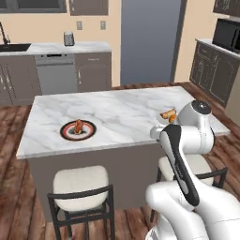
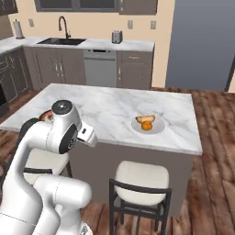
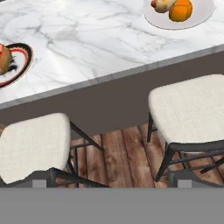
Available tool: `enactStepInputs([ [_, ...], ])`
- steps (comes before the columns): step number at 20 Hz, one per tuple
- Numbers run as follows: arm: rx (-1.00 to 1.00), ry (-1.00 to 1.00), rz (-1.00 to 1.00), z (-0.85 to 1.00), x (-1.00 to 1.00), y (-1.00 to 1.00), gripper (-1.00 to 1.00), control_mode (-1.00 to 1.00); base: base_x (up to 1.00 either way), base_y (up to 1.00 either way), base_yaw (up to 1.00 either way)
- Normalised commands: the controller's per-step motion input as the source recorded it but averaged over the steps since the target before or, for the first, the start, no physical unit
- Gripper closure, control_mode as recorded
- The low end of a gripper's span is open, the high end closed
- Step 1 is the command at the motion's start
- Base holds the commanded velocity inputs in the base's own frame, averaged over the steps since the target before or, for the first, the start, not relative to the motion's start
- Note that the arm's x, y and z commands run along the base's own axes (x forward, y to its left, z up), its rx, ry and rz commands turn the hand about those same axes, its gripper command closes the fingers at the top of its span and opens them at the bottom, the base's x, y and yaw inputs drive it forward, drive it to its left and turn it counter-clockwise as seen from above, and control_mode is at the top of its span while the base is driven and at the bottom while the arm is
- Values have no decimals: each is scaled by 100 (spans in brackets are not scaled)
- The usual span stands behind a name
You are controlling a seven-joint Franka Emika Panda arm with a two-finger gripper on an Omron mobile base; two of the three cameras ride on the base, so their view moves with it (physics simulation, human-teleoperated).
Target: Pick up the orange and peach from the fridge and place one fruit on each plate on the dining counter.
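Both fruits plated on the marble tabletop; arm drawn back over the stools.

Orange resting on the plain white plate near the right end, touching a tan pastry-like item on the same plate, close to the near edge. Peach sitting upright in the centre of the dark-rimmed plate toward the left end, also near the front edge. Wide bare marble between the two plates and behind them to the far edge. Two cushioned stools tucked just under the near overhang, wooden floor showing in the gap between. Pincer opening: cannot tell, fingertips not clear in the hand view. Fridge closed, well behind the island.
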Motion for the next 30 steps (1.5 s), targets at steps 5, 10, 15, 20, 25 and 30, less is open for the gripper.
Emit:
enactStepInputs([
  [5,0,0,0,0,0,0,-100,100,-15,0,47],
  [10,0,0,0,0,0,0,-100,100,-37,0,48],
  [15,0,0,0,0,0,0,-100,100,-35,9,53],
  [20,0,0,0,0,0,0,-100,100,-19,21,54],
  [25,0,0,0,0,0,0,-100,100,-10,45,50],
  [30,0,0,0,0,0,0,-100,100,0,59,48],
])
